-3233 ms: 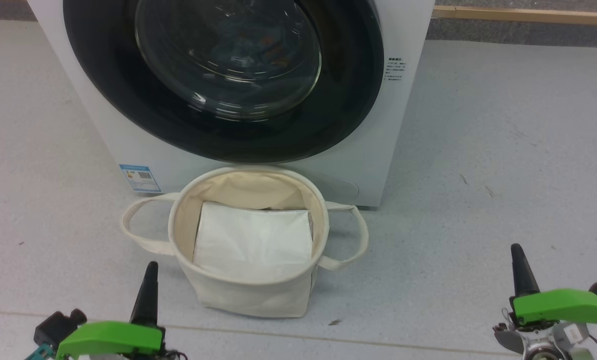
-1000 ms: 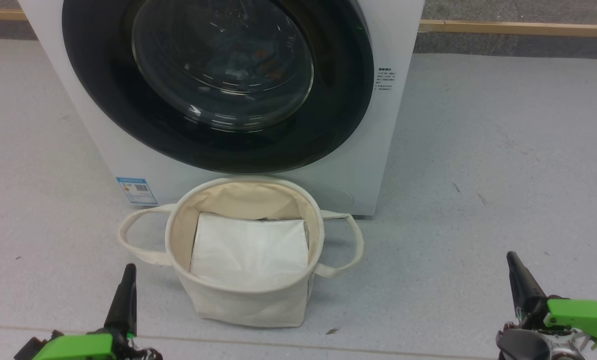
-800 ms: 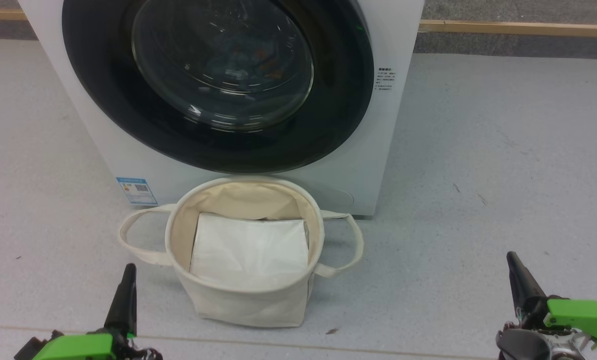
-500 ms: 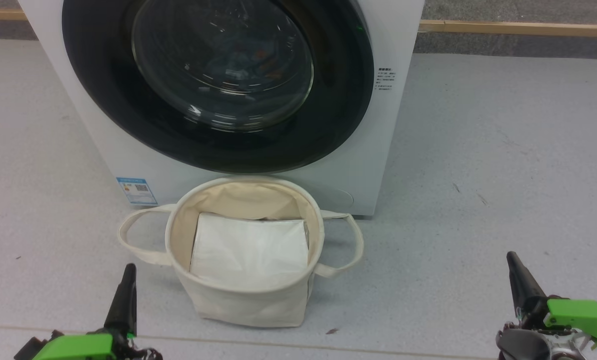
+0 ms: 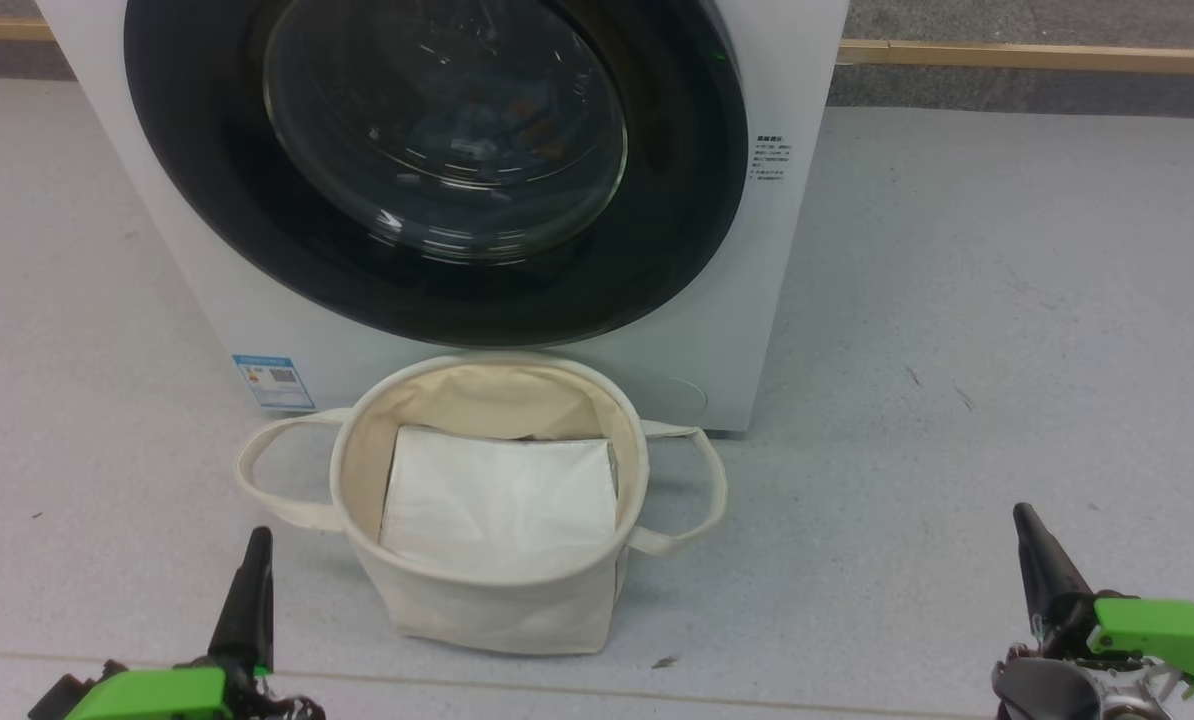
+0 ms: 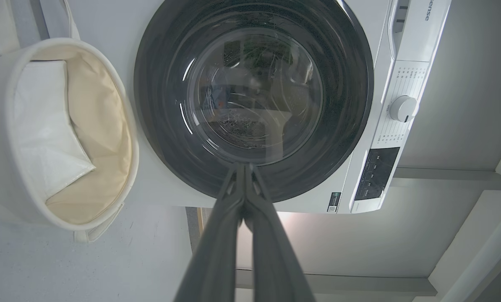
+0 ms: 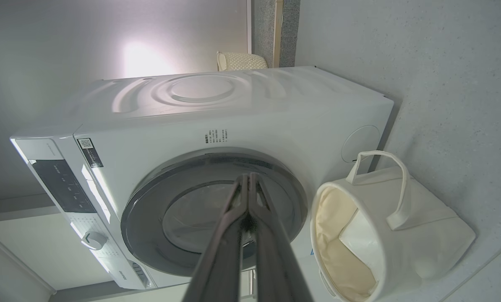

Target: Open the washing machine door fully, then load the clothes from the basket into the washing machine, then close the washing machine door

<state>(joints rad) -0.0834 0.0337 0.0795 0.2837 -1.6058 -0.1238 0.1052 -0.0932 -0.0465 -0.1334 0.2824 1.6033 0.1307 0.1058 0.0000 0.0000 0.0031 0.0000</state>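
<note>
Stillness is your main report over the last second: compared with the head pictures from that stretch, the washing machine door (image 5: 437, 170), the basket (image 5: 497, 610) and both arms sit exactly where they did. Against the picture from about three seconds back, the whole scene has slid a little, so your camera moved. In the frame, the green mounts of both arms have also sunk lower toward the bottom edge. Your left gripper (image 5: 257, 540) stands at the lower left with its two dark fingers pressed together on nothing, as the left wrist view confirms (image 6: 245, 167). Your right gripper (image 5: 1025, 515) at the lower right is likewise closed and empty, fingertips meeting in its own wrist view (image 7: 248, 178). Both hover above the grey floor (image 5: 957, 350), well apart from everything. The door lies shut, flush on the front of the washing machine (image 5: 747, 330). Dim blue and orange patches behind its glass look like the clothes (image 5: 522, 115), though you cannot be sure through the reflections. The basket stands upright on the floor just in front of the machine, between your two grippers, with the flat white liner sheet (image 5: 497, 495) lying inside it. The blue label (image 5: 273, 381) sits low on the machine's front, to the basket's left.
</note>
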